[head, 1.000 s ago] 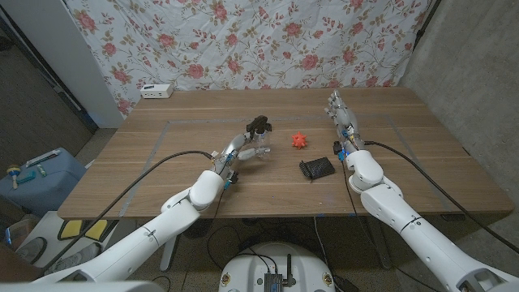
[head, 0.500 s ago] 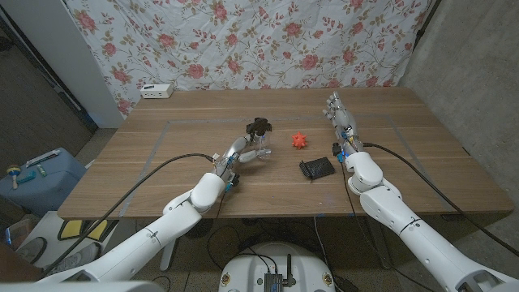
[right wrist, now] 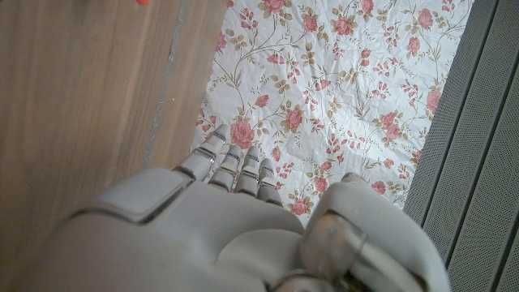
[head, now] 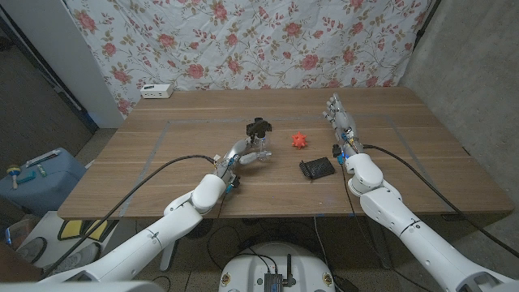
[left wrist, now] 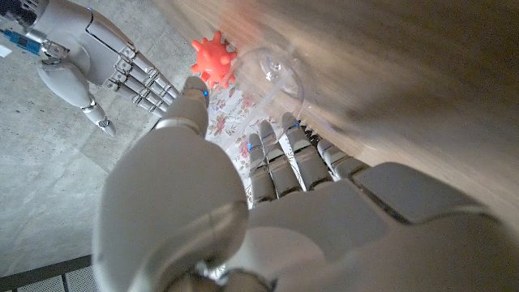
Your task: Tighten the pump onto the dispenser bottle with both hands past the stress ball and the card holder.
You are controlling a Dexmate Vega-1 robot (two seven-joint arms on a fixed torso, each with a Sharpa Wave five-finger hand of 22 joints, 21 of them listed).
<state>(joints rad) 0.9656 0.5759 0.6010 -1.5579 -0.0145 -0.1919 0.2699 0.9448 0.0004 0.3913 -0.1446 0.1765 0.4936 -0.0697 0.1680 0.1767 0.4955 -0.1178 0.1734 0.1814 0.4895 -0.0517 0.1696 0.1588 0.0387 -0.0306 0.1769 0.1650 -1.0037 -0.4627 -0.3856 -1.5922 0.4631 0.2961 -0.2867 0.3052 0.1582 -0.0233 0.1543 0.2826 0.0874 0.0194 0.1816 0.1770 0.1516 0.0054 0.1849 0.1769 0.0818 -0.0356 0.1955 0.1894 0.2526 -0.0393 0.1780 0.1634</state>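
1. The dispenser bottle [head: 260, 149] is clear, stands upright near the middle of the wooden table [head: 162, 162], and carries a black pump [head: 258, 126] on top. What, if anything, is inside it cannot be told; in the left wrist view its clear body [left wrist: 272, 69] looks see-through.
2. The left hand [head: 243, 151] is at the bottle's left side, with fingers reaching around the clear body. In the left wrist view the fingers [left wrist: 280, 158] and thumb point toward the bottle, but a firm hold cannot be made out.
3. The stress ball [head: 300, 139], orange-red and spiky, lies just right of the bottle, apart from it. The left wrist view shows it [left wrist: 213, 62] beside the clear bottle.
4. The card holder [head: 316, 168], dark and flat, lies to the right of the bottle and nearer the robot than the ball.
5. The right hand [head: 340, 120] is well to the right of the bottle, beyond the ball, fingers straight and held together, holding nothing; it stands on edge. The left wrist view also catches it [left wrist: 122, 69].
6. A small white box [head: 156, 91] sits at the far table edge, far left of the bottle, before a flowered cloth [head: 243, 40].
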